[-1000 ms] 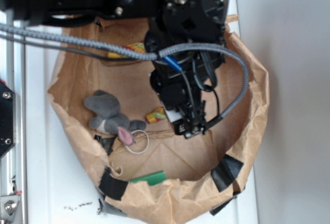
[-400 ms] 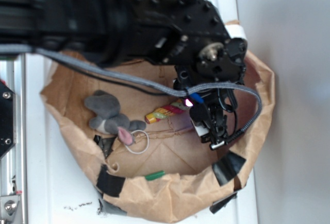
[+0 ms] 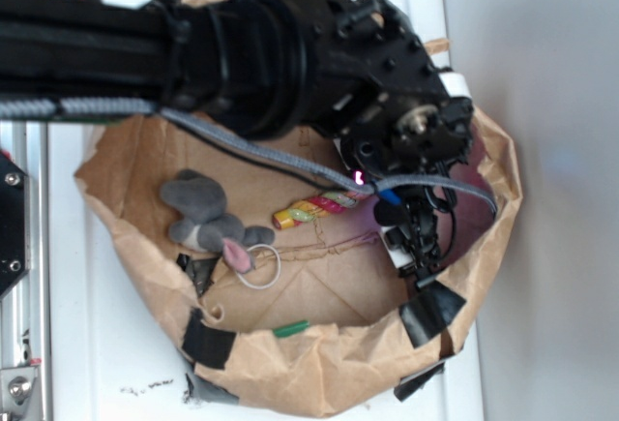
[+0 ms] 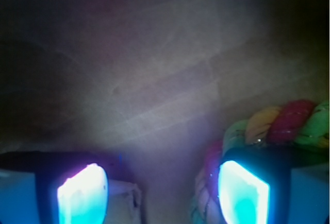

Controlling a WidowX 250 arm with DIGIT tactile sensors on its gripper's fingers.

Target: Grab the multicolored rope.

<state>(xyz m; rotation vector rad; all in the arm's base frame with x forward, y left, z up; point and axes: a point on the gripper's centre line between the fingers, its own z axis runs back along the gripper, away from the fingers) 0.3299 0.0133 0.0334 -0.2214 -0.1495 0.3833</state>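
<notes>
- Your black gripper (image 3: 418,264) has its jaws spread, nothing between them.
- The glossy twisted multicolored rope (image 3: 314,210) lies on the brown paper bag (image 3: 319,373), curling beside one glowing fingertip (image 4: 242,193).

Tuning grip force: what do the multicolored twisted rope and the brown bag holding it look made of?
Multicolored twisted rope: looks like soft fibre or fabric strands with a slight sheen; glints show on the twists in the wrist view. Brown bag: matte kraft-type paper, creased and crumpled, rim rolled down.
</notes>
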